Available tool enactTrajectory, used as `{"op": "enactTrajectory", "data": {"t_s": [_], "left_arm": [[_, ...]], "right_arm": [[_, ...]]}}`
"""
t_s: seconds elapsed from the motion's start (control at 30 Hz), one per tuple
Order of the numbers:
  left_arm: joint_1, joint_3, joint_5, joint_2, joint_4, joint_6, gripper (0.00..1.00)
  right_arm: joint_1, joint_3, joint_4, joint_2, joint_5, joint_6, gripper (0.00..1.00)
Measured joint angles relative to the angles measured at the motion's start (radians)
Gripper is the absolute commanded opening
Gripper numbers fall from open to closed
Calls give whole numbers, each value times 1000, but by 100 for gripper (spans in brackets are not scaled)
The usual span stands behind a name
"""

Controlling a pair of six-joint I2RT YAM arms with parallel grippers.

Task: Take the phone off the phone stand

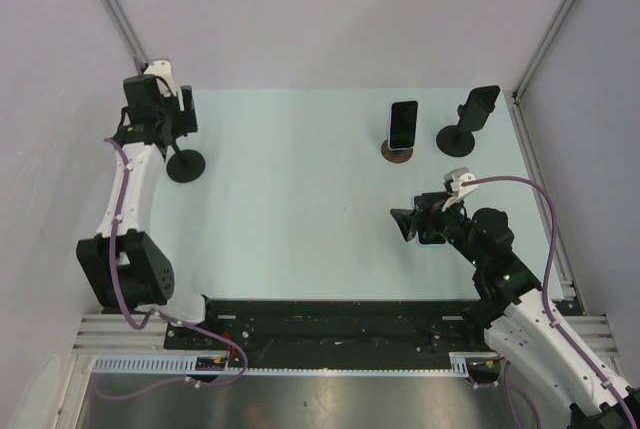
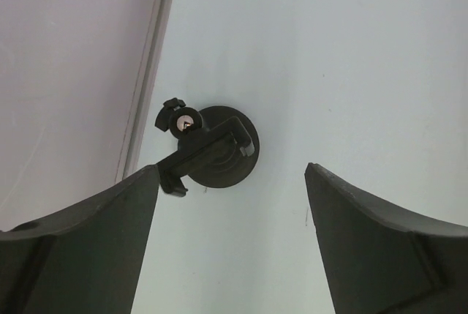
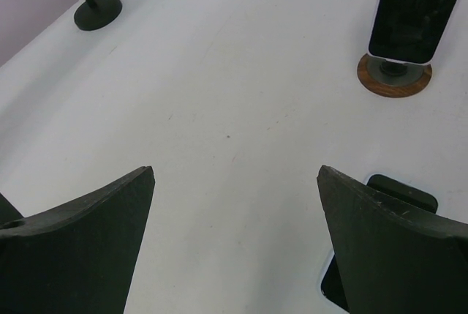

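A black phone with a white edge (image 1: 403,123) stands upright on a small stand with a round wooden base (image 1: 397,154) at the back right of the table. It also shows at the top right of the right wrist view (image 3: 415,11), above that base (image 3: 395,77). My right gripper (image 1: 407,222) (image 3: 235,175) is open and empty, high over the table, in front of that stand and well apart from it. A second phone (image 3: 398,191) lies flat on the table by its right finger. My left gripper (image 1: 172,112) (image 2: 232,169) is open and empty at the far left.
A black clamp stand with a round base (image 1: 186,164) (image 2: 219,154) stands under my left gripper. Another black stand (image 1: 470,117) stands at the back right, next to the phone's stand. The side walls rise close to both table edges.
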Motion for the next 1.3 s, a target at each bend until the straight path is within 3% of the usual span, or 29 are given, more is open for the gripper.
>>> {"op": "enactTrajectory", "data": {"t_s": [0.13, 0.33, 0.5, 0.73, 1.0, 1.3], "left_arm": [[0, -12, 6, -108, 4, -35, 100], [0, -68, 79, -309, 19, -146, 100], [0, -204, 264, -481, 70, -281, 100], [-19, -420, 449, -573, 113, -372, 100], [-245, -533, 407, -634, 127, -313, 100], [-291, -566, 334, -655, 132, -276, 100]], "right_arm": [[0, 2, -5, 7, 56, 39, 100], [-1, 77, -48, 97, 143, 60, 100], [-18, 203, -80, 262, 237, 59, 100], [-84, 354, -58, 483, 301, 51, 100], [-162, 526, 72, 764, 270, 19, 100], [-198, 702, 185, 1028, 214, -23, 100]]}}
